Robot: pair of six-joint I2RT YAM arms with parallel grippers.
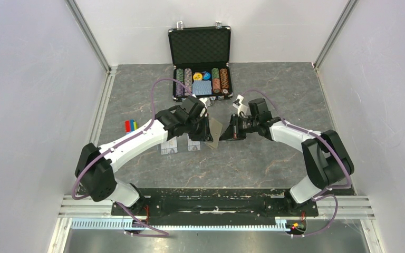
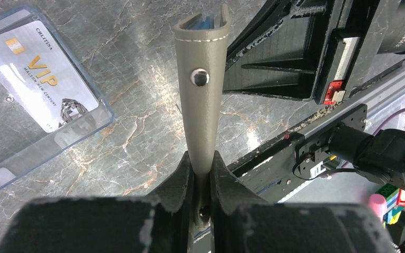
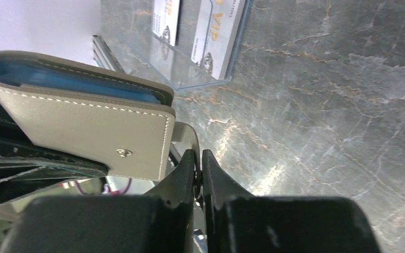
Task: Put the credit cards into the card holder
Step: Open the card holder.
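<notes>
My left gripper [image 1: 205, 132] is shut on the taupe card holder [image 1: 215, 134], lifted off the table between the two arms. In the left wrist view the card holder [image 2: 201, 79] stands edge-on, its lower edge pinched at my left gripper [image 2: 202, 166]. My right gripper [image 3: 199, 163] is shut on the holder's thin tab clasp [image 3: 186, 134]; the card holder [image 3: 84, 132] shows blue lining at its top edge. The credit cards [image 1: 170, 146] [image 1: 193, 143] lie on the table in clear sleeves below the left arm. One credit card [image 2: 37, 79] reads VIP, and both credit cards [image 3: 216, 31] [image 3: 166, 18] show in the right wrist view.
An open black poker-chip case [image 1: 200, 58] stands at the back centre. Small coloured blocks [image 1: 131, 125] lie to the left of the left arm. White walls close in the table on three sides, and a metal rail [image 1: 216, 203] runs along the near edge.
</notes>
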